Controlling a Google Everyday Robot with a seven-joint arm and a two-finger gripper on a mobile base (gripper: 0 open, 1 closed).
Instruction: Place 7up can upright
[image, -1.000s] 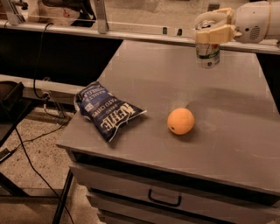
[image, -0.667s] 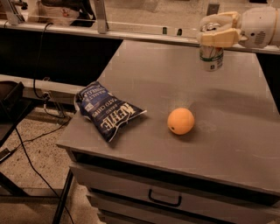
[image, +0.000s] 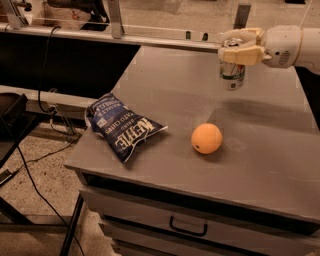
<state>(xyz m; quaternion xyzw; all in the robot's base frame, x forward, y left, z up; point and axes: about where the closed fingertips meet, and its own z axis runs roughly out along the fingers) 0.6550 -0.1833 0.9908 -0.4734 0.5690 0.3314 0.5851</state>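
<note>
The 7up can (image: 232, 76) is silver-white with green markings. It hangs upright at the far right of the grey table (image: 150, 100). My gripper (image: 240, 47) comes in from the right and is shut on the can's top. The can's base looks slightly above the table surface, with its shadow cast to the right; I cannot tell whether it touches.
An orange fruit (image: 206, 138) lies on the table in front of the can. A blue Kettle chips bag (image: 122, 126) lies near the left front corner. Drawers with a handle (image: 188, 229) sit under the tabletop. Cables run over the floor at left.
My gripper has moved down and a little to the left with the can in it, nearer to the table surface. The orange and the chips bag have not moved.
</note>
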